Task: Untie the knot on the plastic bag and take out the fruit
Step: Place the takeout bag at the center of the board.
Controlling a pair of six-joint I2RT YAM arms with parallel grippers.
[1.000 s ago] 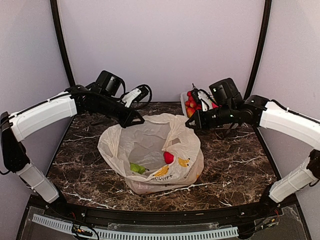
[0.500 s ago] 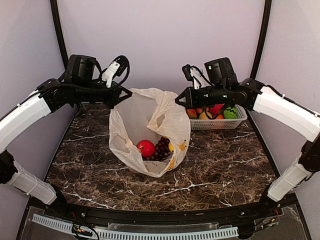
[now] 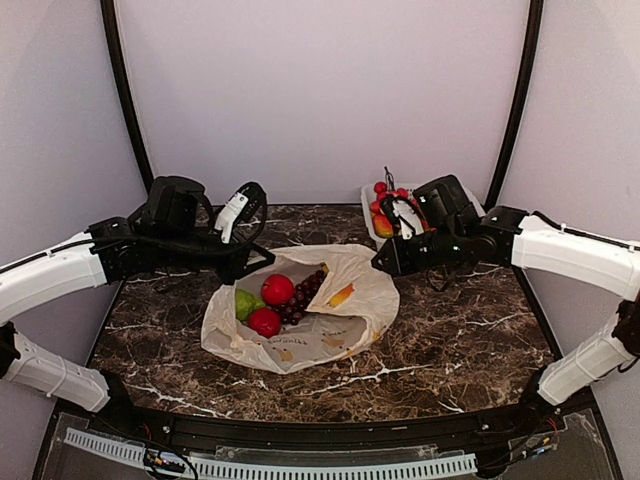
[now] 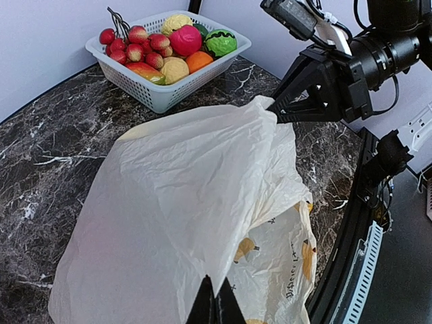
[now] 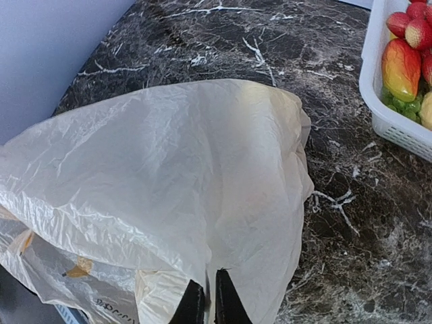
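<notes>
The bag (image 3: 322,336) lies slumped in the middle of the counter (image 3: 455,330) with its mouth spread wide between the two arms. The left tool (image 3: 264,262) is closed, pinching a fold of thin plastic at the bag's far-left edge. The right tool (image 3: 380,264) is closed to a sliver on the far-right edge, which rises in a small peak to its tips. The fruit (image 3: 277,290) rests inside the opened bag: two red balls, a green piece, dark grapes and a yellow piece. It sits just in front of the left tool and well to the left of the right one. A white basket (image 4: 162,96) holding other fruit stands at the back of the counter, behind the right tool.
</notes>
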